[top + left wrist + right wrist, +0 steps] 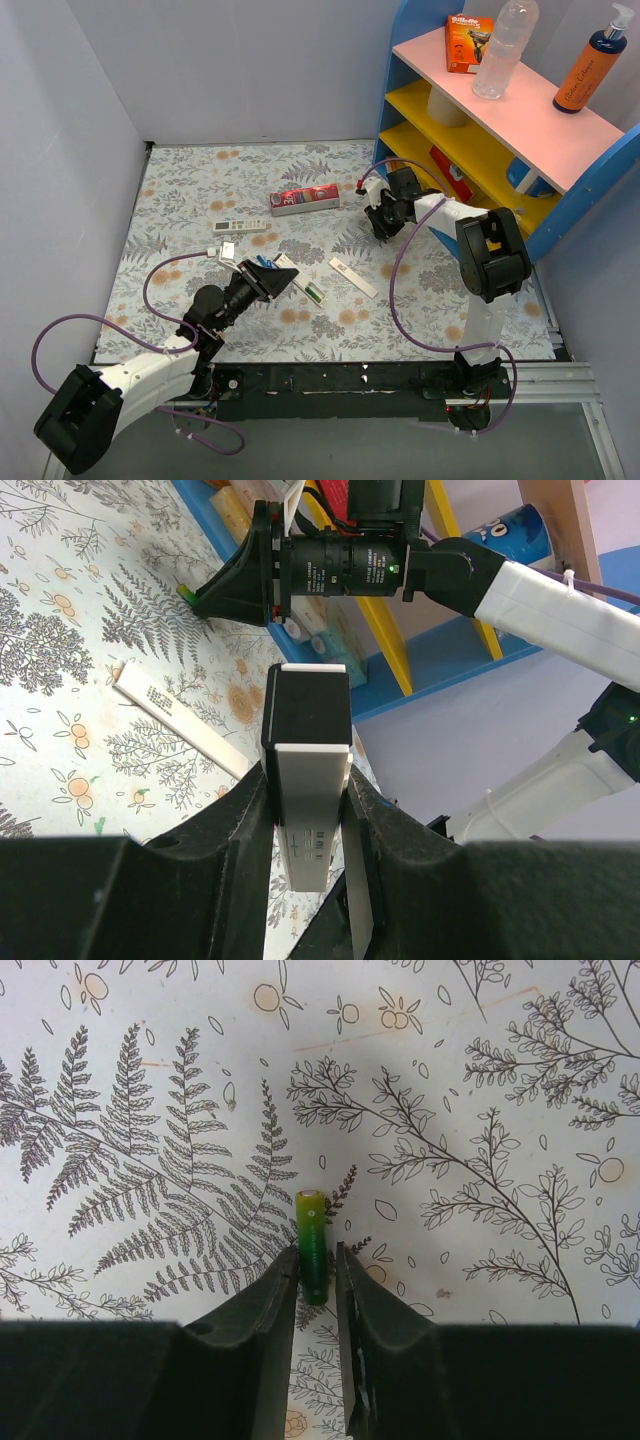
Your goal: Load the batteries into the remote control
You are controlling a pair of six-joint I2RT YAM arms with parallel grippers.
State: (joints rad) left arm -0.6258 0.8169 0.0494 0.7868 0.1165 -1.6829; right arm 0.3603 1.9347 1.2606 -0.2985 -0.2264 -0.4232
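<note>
- My right pincer [317, 1250]: narrow, astride the battery [311, 1222]. Not clamped as far as I can see. The 9 o'clock finger looks to touch it, and a thin sliver of cloth shows on the 3 o'clock side.
- Battery: green with a yellowish tip, lying flat on the fern-print cloth [480, 1110]. Its long axis runs 12 to 6 in the right wrist view, tip at 12. I bracket the 6 o'clock half.
- My left pincer [307, 773]: closed tight on the remote control [309, 815], gripped by its long edges. The black end section sticks out toward 12 in the left wrist view, and it seems raised above the cloth.
- Top view: my right pincer sits at about 2 o'clock from the remote. The red carton [305, 199] is at 12 of it and a loose white strip [352, 277] at 3, both apart from it.
- Two batteries seen, one in the remote; any others not spotted.
- Battery handling, my guess: light, rigid, smooth and round, so it will roll or squirt out if pinched off-centre. Take it across the barrel near mid-length, pads square to the sides, not at the tip. The present hold is low on the barrel, so it may pivot when lifted.
- Remote handling, my guess: light stiff plastic with slick faces. The edge grip is fine, but pushing a cell in could slide it in the jaws.
- Step in hand, I judge: picking the cell. One cell looks loaded already.
</note>
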